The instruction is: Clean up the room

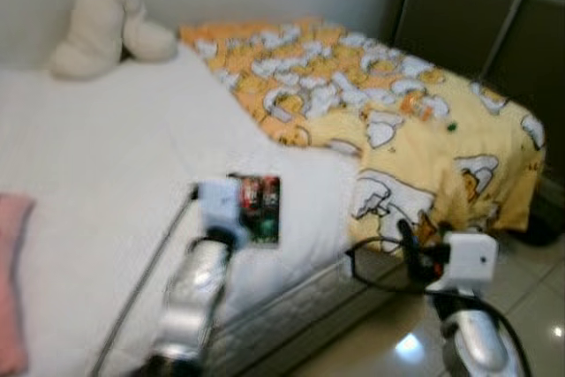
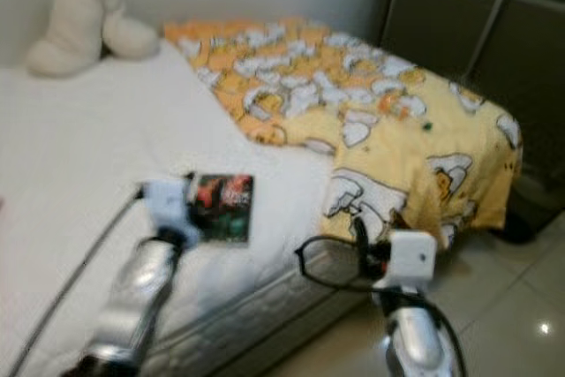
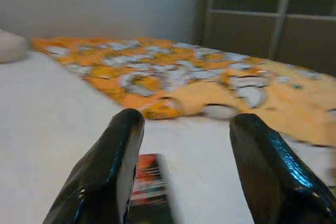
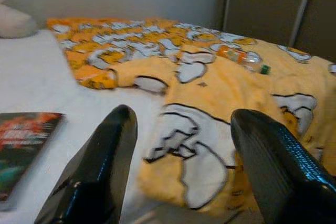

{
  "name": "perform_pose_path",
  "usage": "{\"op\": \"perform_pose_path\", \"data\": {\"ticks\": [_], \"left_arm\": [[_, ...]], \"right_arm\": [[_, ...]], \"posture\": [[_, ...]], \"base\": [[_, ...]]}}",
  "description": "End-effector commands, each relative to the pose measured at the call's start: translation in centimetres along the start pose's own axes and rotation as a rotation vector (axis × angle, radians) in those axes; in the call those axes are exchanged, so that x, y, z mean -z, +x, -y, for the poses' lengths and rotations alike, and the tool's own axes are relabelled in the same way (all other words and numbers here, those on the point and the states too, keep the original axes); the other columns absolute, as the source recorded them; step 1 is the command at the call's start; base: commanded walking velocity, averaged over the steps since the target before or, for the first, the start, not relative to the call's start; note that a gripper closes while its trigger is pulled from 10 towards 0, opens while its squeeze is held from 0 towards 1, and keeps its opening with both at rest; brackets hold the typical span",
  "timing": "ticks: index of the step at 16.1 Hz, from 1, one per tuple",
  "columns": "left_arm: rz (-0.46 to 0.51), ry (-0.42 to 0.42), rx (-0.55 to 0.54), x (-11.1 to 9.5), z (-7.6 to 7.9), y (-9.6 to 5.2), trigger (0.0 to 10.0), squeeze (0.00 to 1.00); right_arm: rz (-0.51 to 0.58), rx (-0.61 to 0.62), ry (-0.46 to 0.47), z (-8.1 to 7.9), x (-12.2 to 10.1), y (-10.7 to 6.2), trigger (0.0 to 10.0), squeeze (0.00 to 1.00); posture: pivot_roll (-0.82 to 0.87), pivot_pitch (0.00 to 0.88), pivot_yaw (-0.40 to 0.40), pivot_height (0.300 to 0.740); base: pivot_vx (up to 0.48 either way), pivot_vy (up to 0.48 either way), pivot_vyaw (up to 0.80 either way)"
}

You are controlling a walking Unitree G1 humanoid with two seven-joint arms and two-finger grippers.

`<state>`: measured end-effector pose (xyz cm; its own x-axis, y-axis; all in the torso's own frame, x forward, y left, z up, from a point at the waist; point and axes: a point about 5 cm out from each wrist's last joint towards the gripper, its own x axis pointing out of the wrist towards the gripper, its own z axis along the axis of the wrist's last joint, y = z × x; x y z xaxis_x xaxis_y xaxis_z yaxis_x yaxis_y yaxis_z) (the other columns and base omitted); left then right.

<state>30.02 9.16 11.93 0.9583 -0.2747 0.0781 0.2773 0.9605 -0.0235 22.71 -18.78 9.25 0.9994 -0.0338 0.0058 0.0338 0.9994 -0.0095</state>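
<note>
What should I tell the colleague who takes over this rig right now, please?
Left gripper: open, empty, hovering over the book, which lies on the white sheet near the bed's edge.
Right gripper: open, empty, held by the bed's side, facing the yellow blanket.
A plastic bottle lies on the blanket; a cream plush toy sits at the head.
Done: nothing picked up yet.
Left: probably collect the book, then the bottle.

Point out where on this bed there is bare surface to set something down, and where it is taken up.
The widest bare stretch of white sheet lies between the plush toy at the head, the pink cloth and the book. The left gripper hangs open just above the book. The crumpled yellow blanket, with a bottle lying on it, takes the far side.
</note>
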Motion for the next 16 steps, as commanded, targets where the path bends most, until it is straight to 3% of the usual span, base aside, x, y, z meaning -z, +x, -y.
{"op": "perform_pose_path", "data": {"ticks": [1, 3, 6, 10, 11, 12, 16], "left_arm": [[-0.036, 0.024, -0.019, 0.5, -0.7, 0.0, 10.0, 0.0], [-0.067, 0.021, -0.01, 0.8, -0.3, 0.4, 10.0, 0.0], [-0.11, -0.017, -0.073, 1.0, -1.1, 2.2, 10.0, 0.0], [-0.177, 0.089, -0.104, 1.7, -2.0, 3.3, 10.0, 0.0], [-0.21, 0.103, -0.15, 1.9, -3.0, 3.8, 10.0, 0.0], [-0.199, 0.093, -0.169, 1.7, -3.6, 4.0, 10.0, 1.0], [-0.156, 0.122, -0.186, 1.4, -3.8, 3.5, 10.0, 1.0]], "right_arm": [[0.018, -0.03, 0.006, -0.4, -0.3, 0.4, 10.0, 0.0], [0.003, -0.037, 0.015, -0.4, 0.0, 0.1, 10.0, 0.0], [-0.009, -0.038, -0.006, -0.4, 0.4, -0.1, 10.0, 0.0], [-0.047, -0.037, -0.011, -0.3, 1.0, -0.1, 10.0, 0.0], [-0.052, -0.05, -0.013, -0.4, 1.1, -0.3, 10.0, 0.0], [-0.052, -0.057, -0.015, -0.5, 1.0, -0.3, 10.0, 0.0], [-0.021, -0.072, -0.01, -0.8, 0.6, 0.8, 10.0, 0.0]], "posture": [[0.08, 0.0, 0.016, 0.74], [0.07, 0.0, 0.02, 0.74], [0.03, 0.0, 0.033, 0.74], [0.02, 0.0, 0.034, 0.74], [0.01, 0.0, 0.036, 0.74], [0.0, 0.0, 0.038, 0.74], [0.04, 0.0, 0.03, 0.74]], "base": [[0.337, -0.337, 0.58], [0.337, -0.337, 0.53], [0.385, -0.202, 0.47], [0.446, 0.0, 0.11], [0.0, 0.0, 0.0], [0.0, 0.0, 0.0], [0.0, 0.0, 0.17]]}}
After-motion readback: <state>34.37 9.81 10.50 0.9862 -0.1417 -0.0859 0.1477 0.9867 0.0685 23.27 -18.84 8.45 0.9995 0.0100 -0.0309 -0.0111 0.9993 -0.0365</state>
